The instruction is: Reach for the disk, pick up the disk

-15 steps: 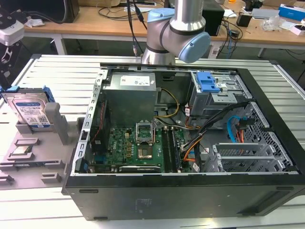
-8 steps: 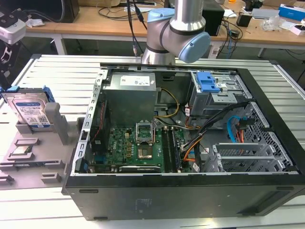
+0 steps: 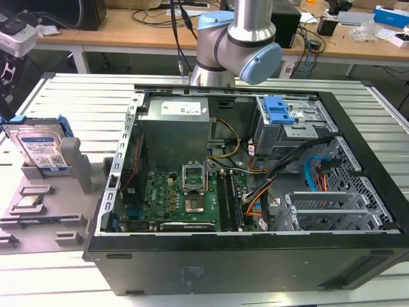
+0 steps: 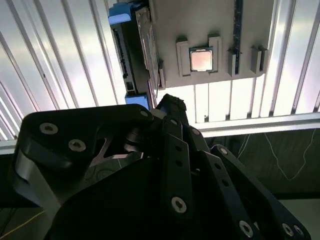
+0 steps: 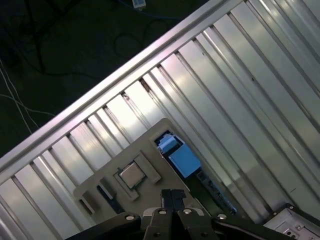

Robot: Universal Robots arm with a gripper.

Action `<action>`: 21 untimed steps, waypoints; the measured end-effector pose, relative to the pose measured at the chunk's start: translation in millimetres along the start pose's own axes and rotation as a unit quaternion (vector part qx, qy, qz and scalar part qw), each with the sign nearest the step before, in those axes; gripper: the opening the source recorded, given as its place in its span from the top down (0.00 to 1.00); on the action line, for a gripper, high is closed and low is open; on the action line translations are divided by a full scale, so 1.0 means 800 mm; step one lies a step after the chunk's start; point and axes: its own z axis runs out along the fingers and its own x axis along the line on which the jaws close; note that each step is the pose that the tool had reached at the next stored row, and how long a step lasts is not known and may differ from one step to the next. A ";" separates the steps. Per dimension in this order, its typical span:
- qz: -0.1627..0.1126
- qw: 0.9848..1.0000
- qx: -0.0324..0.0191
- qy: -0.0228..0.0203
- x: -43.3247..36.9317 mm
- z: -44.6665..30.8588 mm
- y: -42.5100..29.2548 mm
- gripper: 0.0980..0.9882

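**A:** Where does the disk sit?

**B:** The disk point(image 3: 37, 147) stands on edge in a slot of the grey fixture plate point(image 3: 25, 243), at the exterior view's left. Its labelled face looks toward the near side, and it has blue rails on its edges. It is well apart from the open computer case point(image 3: 255, 268) in the middle of the slatted table point(image 3: 77, 96).

**A:** Anything close to it?

**B:** A small square processor chip point(image 3: 29, 203) lies flat in a pocket of the same plate, on the near side of the disk. In the second wrist view the disk point(image 4: 132, 55) shows edge-on beside that chip point(image 4: 201, 59).

**A:** And the gripper?

**B:** In the first wrist view the gripper point(image 5: 172, 194) has its fingers drawn together with nothing between them. It looks down on the plate from well above, and the disk point(image 5: 182, 160) shows beyond the fingertips, with no contact. In the exterior view the arm point(image 3: 236, 45) rises from the far side of the case.

**A:** So how far along is the job?

**B:** Early in the reach, as I judge it. The disk sits untouched in its slot, so none of the pick-up is done. Closing the distance, the grip and the lift are all left.
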 end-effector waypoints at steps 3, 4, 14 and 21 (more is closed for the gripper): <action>-0.022 1.000 0.000 0.001 0.000 0.0000 0.0000 0.99; -0.028 1.000 0.000 0.001 0.000 0.0000 0.0000 0.99; -0.082 0.997 0.000 0.003 0.000 0.0000 0.0000 0.99; -0.125 0.992 0.000 0.005 0.000 0.0000 0.0000 0.99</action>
